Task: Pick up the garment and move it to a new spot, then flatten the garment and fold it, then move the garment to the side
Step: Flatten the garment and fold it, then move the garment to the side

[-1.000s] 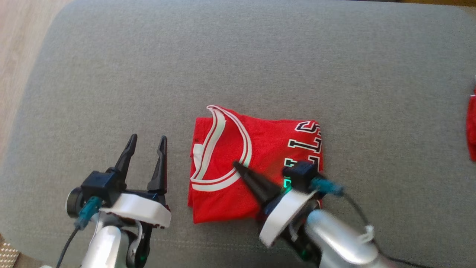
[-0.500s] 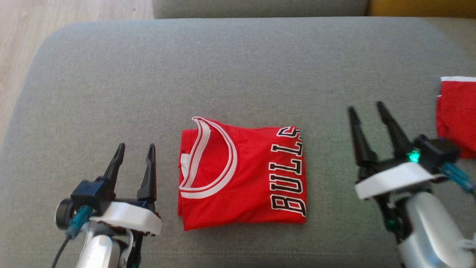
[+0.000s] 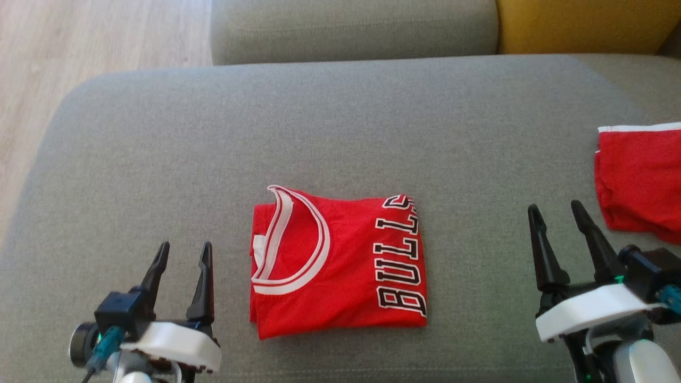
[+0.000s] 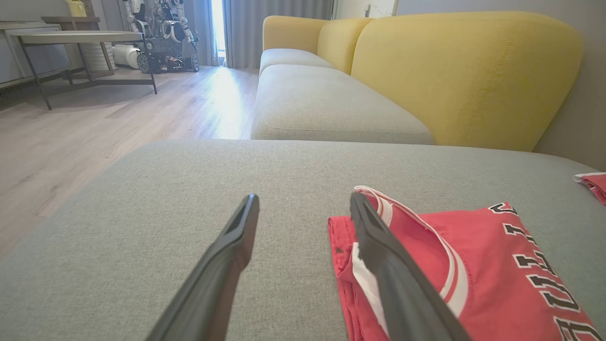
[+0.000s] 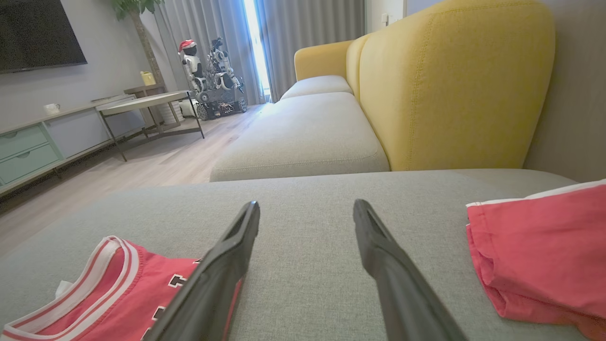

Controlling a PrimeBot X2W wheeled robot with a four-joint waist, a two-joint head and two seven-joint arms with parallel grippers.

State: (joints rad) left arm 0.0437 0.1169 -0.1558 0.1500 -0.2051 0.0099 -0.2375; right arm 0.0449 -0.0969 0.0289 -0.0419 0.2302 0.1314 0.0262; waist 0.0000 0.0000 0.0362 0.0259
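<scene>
Cloth sits at the centre of the head view: a red basketball jersey with white neck trim and black-and-white lettering [image 3: 338, 263] lies folded into a neat rectangle on the grey fabric seat cushion [image 3: 340, 122], about midway between its side edges and closer to the near edge. The left gripper [image 3: 185, 249] hovers just beside the jersey's collar side, fingers spread and empty. The right gripper [image 3: 554, 208], equally spread and holding nothing, is well apart on the lettered side, between the jersey and a second red cloth with a white hem [image 3: 638, 181] at the cushion's right edge. In the left wrist view, the left gripper [image 4: 304, 199] points across the cushion with the collar touching neither finger, and the jersey's near side [image 4: 473, 265] shows several thin layers stacked loosely. In the right wrist view, the right gripper [image 5: 307, 206] stands open over bare cushion, the jersey [image 5: 109, 293] to one side and the second cloth [image 5: 535, 251] to the other. The jersey looks light, limp and probably slick, so a pinch on the top layer alone would likely peel the fold open. The safer hold seems to be on both short sides at once, each finger pair closing through every layer, with the bundle kept level while it moves aside.
</scene>
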